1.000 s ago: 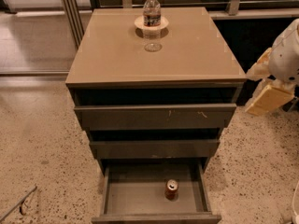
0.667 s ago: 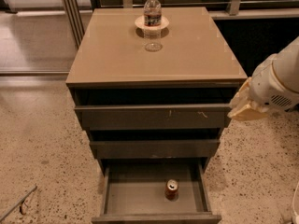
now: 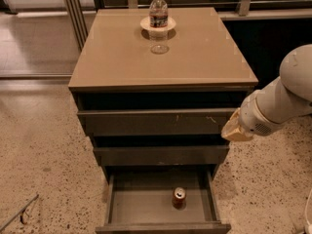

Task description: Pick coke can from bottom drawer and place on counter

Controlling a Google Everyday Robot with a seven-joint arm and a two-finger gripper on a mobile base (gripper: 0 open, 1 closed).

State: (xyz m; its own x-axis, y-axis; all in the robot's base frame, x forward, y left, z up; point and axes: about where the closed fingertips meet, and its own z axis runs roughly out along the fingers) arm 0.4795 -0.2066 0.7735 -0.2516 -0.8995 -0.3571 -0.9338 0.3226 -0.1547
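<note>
The counter (image 3: 195, 57) fills the upper middle. Under it, at 6 o'clock, the bottom drawer (image 3: 141, 204) stands pulled open. The white arm (image 3: 287, 96) reaches in from 3 o'clock; its gripper (image 3: 237, 129) hangs beside the cabinet's right front corner, and I cannot tell if it is open or closed. A water bottle (image 3: 158, 11) stands at the counter's 12 o'clock. The coke can (image 3: 179, 197) stands upright in the drawer, right of centre.
</note>
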